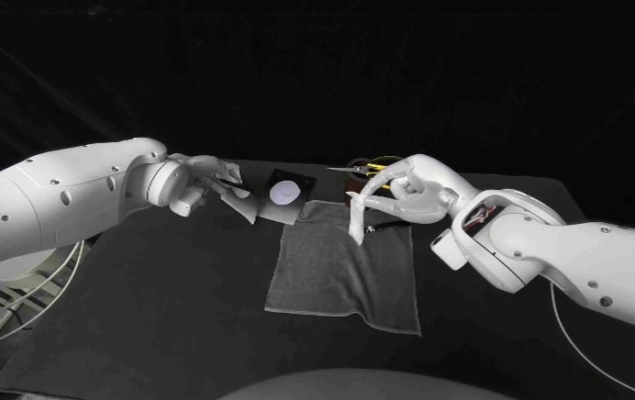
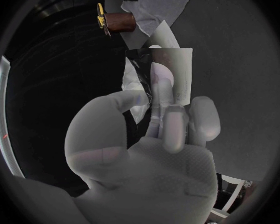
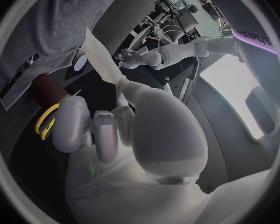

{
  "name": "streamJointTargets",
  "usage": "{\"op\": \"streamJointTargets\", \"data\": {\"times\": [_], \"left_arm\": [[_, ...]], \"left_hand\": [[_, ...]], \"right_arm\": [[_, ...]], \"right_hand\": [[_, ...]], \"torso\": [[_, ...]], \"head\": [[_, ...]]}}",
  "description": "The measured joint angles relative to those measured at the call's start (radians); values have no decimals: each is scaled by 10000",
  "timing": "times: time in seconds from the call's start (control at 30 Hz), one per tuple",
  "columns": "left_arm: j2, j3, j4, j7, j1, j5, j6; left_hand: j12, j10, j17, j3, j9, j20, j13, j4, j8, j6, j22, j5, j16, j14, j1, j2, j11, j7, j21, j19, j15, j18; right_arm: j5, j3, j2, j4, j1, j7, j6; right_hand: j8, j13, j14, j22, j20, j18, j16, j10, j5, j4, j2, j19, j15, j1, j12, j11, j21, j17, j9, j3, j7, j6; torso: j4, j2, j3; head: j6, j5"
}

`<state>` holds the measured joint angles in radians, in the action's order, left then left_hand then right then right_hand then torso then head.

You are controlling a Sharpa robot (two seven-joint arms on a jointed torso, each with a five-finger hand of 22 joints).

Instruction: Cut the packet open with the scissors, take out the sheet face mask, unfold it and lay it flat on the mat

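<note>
Currently left fingers [image 2: 175, 129] grip packet [image 1: 284, 191]; right fingers [image 3: 105, 134] pinch mask [image 1: 356, 218] above mat [image 1: 344, 276], scissors [image 1: 374, 169] behind.

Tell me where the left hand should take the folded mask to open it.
The free lower corner of the mask, hanging below the right hand over the mat; come from the robot's left. The left hand holds the packet, so probably drop that first.
</note>
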<state>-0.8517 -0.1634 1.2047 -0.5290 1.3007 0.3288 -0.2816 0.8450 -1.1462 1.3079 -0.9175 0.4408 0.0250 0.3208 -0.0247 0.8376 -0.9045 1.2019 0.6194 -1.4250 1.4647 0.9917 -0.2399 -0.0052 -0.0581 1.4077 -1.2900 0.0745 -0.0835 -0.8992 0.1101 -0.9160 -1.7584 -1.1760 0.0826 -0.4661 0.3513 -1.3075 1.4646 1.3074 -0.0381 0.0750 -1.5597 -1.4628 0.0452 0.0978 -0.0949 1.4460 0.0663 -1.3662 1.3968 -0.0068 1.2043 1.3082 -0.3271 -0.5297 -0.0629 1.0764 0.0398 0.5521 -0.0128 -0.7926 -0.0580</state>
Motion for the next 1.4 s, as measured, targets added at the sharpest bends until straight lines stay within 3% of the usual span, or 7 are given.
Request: {"op": "streamJointTargets", "data": {"times": [0.3, 0.43, 0.9, 1.1, 1.37, 1.4], "left_arm": [[191, -6, -342, -361, -5, 30, -10], [252, -70, -492, -490, -5, 66, 7], [392, -136, -519, -587, -6, 418, 398], [618, -141, -939, -491, -9, 458, 389], [1239, -138, -1697, -196, -18, 349, 351], [1331, -137, -1820, -177, -18, 332, 351]], "left_hand": [[0, -1, 0, 0, 1, 0, -11, 1, 21, 1, 11, -1, -38, 0, -40, -40, 0, -2, 0, 0, 0, 1], [-1, -1, 0, -1, 1, 23, -11, 1, 23, 2, 25, -1, -38, 0, -55, -55, 0, -2, 0, -22, 0, 0], [-7, -2, 0, -30, 1, 38, -44, -28, 22, 5, -85, -5, -38, 0, -53, -53, 0, -4, -39, -38, 0, 0], [-142, -2, -322, -73, 145, 15, -148, -70, 10, 6, -298, -94, 196, 0, -171, 65, 0, -6, -226, 30, 0, 0], [-211, -18, -552, -77, 344, 39, -235, -66, -107, 100, -507, -152, 311, 0, -306, 116, 17, -70, -381, 150, 0, 1], [-211, -46, -565, -478, 363, 75, -257, 335, -213, 233, -553, -182, 350, 0, -452, 113, 44, -109, -452, 186, 0, 1]], "right_arm": [[-39, 10, 52, 130, 0, 12, 17], [-49, 15, 80, 171, 2, 17, 24], [-62, 27, 128, 277, 3, 36, 59], [-67, 34, 149, 329, 5, 44, 78], [-79, 43, 212, 398, 65, 56, 104], [-80, 43, 215, 407, 68, 57, 108]], "right_hand": [[8, -6, -1, 6, 0, 0, 3, 1, 1, 0, -1, -1, -1, 1, 0, 1, -25, -6, 0, 1, -16, -17], [11, -6, -1, 7, 0, -1, 5, 1, 1, 0, -1, -1, -1, 1, 0, 1, -26, -10, 0, 1, -17, -20], [13, 2, -2, 3, -15, -1, 41, 14, -9, 0, -2, -17, -2, 2, 0, 14, -27, -6, 0, 2, 17, -16], [13, 0, -2, -1, -15, -1, 44, -21, -14, 0, -2, -17, -2, 2, -1, -21, -27, -1, 0, 2, 18, -17], [13, -6, -3, 1, -15, -1, 10, -21, -15, 0, -3, -18, -3, 3, -1, -21, -27, 0, 0, 2, 19, -21], [13, -6, -3, 2, -15, -1, 10, -21, -15, -1, -4, -17, -3, 3, -1, -21, -27, 0, 0, 1, 19, -23]], "torso": [[-5, 1, -9], [-7, 1, -12], [-2, 4, -1], [-2, 8, -1], [-4, 14, 7], [-5, 14, 6]], "head": [[1, -15], [-10, -17], [7, -1], [25, -8], [48, -20], [48, -20]]}}
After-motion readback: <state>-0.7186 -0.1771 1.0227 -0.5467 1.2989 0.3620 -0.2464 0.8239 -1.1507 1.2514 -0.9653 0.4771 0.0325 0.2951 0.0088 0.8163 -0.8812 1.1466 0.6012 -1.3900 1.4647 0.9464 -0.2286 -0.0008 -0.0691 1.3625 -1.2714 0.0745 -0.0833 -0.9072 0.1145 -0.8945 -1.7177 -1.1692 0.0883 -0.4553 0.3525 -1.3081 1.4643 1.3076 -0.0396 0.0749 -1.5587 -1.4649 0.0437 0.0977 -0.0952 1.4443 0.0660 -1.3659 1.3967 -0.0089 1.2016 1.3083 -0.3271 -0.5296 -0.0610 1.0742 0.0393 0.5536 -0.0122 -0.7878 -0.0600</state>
